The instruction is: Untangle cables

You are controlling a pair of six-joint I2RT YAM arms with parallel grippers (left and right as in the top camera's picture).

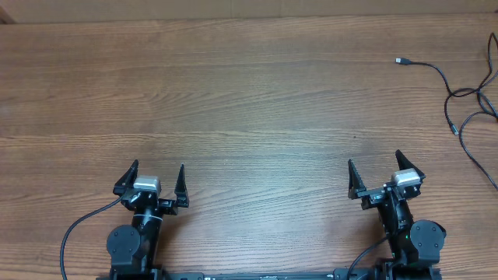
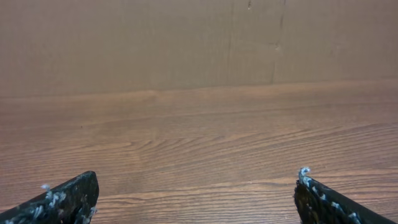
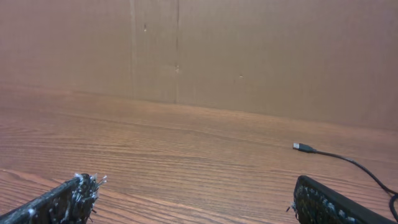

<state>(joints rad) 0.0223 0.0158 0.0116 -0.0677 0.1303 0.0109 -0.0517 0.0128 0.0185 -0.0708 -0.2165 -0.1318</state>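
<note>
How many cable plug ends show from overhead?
2: far plug end and near plug end, both near the right edge. The cables run off-frame, so more may be hidden.

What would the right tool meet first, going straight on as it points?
For the right tool, probably nothing before the brown cardboard wall; the thin black cable plug lies off to the right.

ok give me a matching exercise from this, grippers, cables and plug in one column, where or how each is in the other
1 left gripper
2 right gripper
3 cables
4 plug

a far right, loose strands
b near side, right, open
c cord end, pointing left
d near side, left, open

Pairs: 1-d, 2-b, 3-a, 4-c
</note>
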